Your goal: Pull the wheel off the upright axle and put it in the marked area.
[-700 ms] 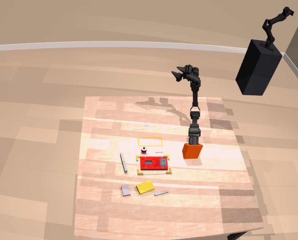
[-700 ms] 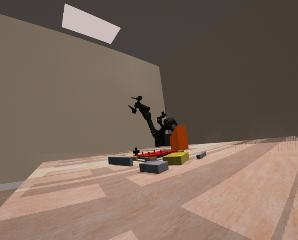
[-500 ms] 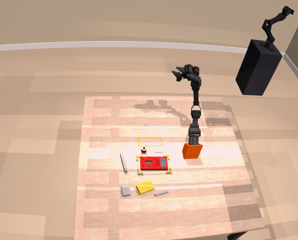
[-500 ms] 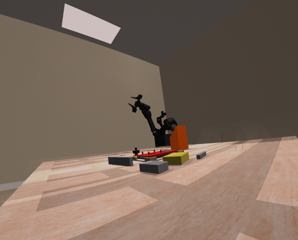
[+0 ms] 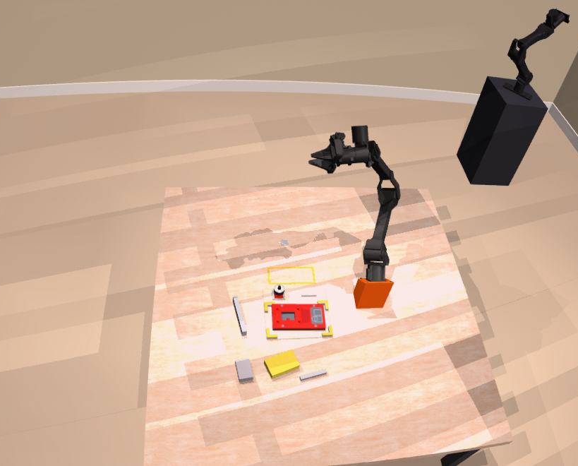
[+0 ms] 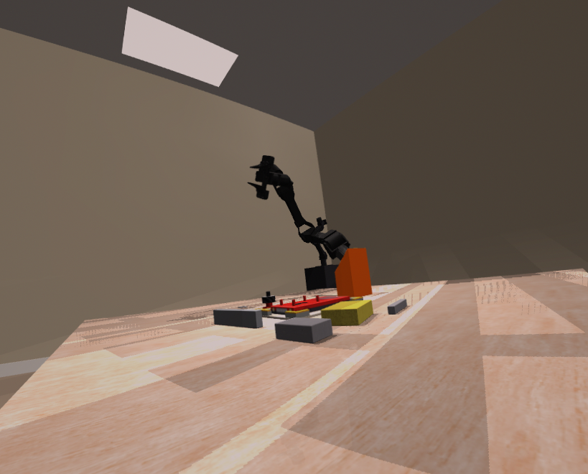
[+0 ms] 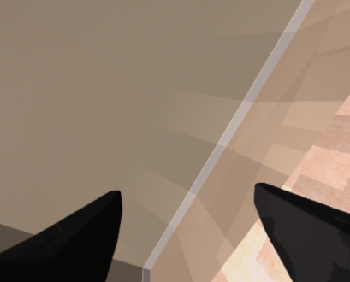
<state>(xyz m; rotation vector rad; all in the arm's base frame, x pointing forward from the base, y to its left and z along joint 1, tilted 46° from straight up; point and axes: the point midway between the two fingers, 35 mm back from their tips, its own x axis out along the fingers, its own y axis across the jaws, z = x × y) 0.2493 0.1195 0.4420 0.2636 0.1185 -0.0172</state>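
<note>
Gripper [image 5: 321,164] open, holding nothing, high above table [image 5: 389,351]; wheel [image 5: 279,289] on axle; no writing legible

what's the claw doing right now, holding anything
Claw: open, holding nothing, raised high above the table. The wheel is on its axle, far below it.

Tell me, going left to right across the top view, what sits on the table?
Long grey bar → small grey block → wheel on its axle → yellow block → red board → thin grey strip → the arm's orange base.
</note>
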